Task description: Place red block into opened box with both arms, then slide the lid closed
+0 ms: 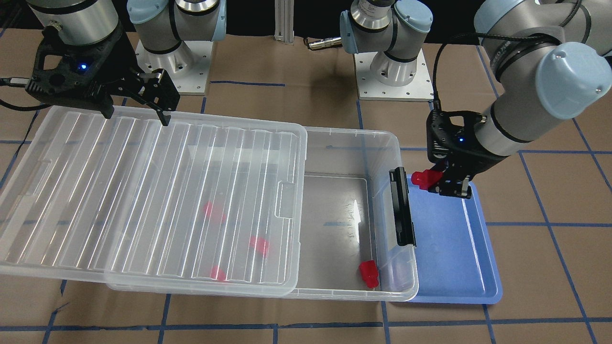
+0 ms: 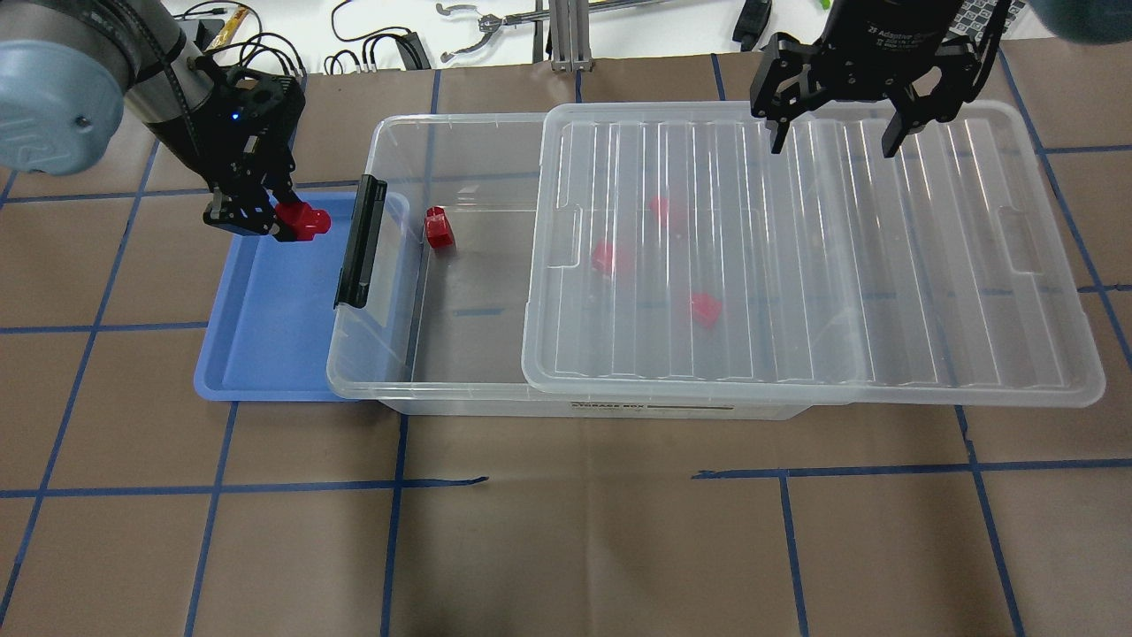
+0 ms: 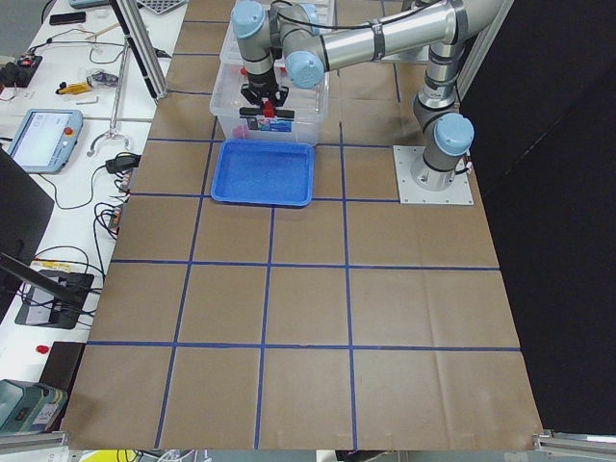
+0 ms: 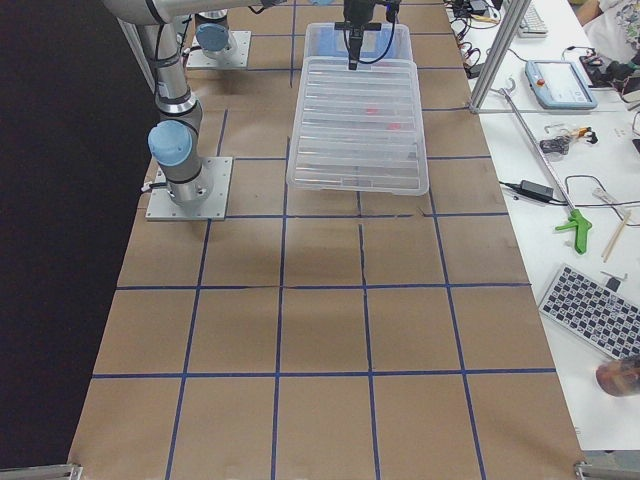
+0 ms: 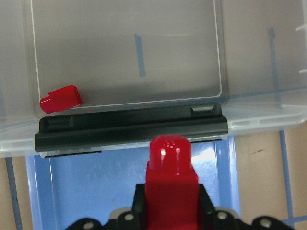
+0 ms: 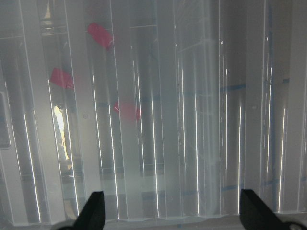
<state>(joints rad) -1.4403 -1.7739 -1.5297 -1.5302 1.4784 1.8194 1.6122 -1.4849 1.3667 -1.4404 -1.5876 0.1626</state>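
The lid [image 2: 796,257] is clear ribbed glossy plastic; the red block [image 5: 170,177] shiny plastic; the table [image 2: 566,531] matt brown paper.

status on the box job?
Done: lid is slid open; other red blocks lie in the box. In hand: left gripper grips the red block over the blue tray, short of the box. Left: carry it over the rim, release; the right gripper, open above the lid, slides it shut.
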